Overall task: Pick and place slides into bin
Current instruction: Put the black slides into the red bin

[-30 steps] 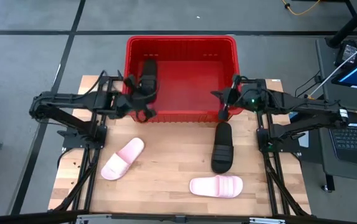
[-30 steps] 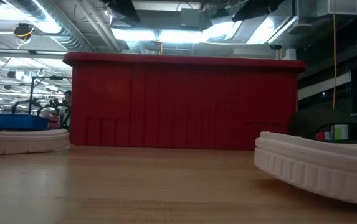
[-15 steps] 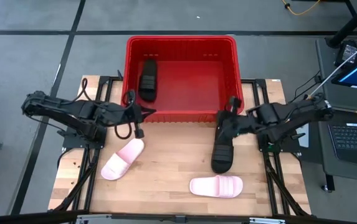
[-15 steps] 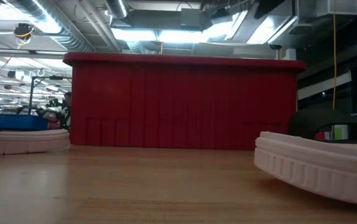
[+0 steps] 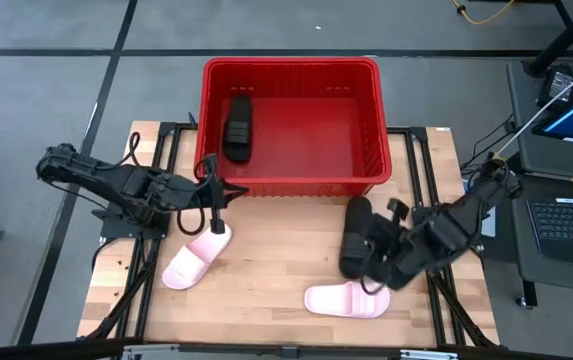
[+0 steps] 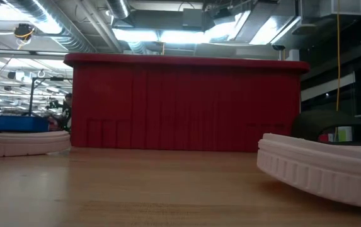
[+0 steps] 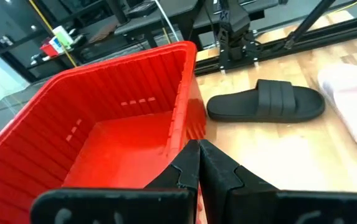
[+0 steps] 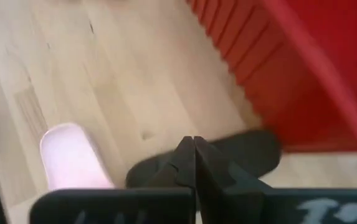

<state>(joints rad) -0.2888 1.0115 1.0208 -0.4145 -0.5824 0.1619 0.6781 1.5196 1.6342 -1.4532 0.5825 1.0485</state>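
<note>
One black slide lies in the left part of the red bin. A second black slide lies on the table before the bin's right half, also seen in the left wrist view. A pale pink slide lies at the near left and another at the near right. My left gripper is shut and hangs by the bin's near wall, above the left pink slide. My right gripper is shut and hangs over the near end of the black slide on the table, holding nothing.
The wooden table has free room between the two pink slides. In the low view the bin's near wall fills the middle, with pink slides at the left and right. A laptop stands off the table's right edge.
My right gripper has swung from the bin's near right corner toward the table's near edge, turning and tipping down, and now hangs over the black slide on the table. My left gripper has drawn back from over the bin toward the near left. No slide has moved.
</note>
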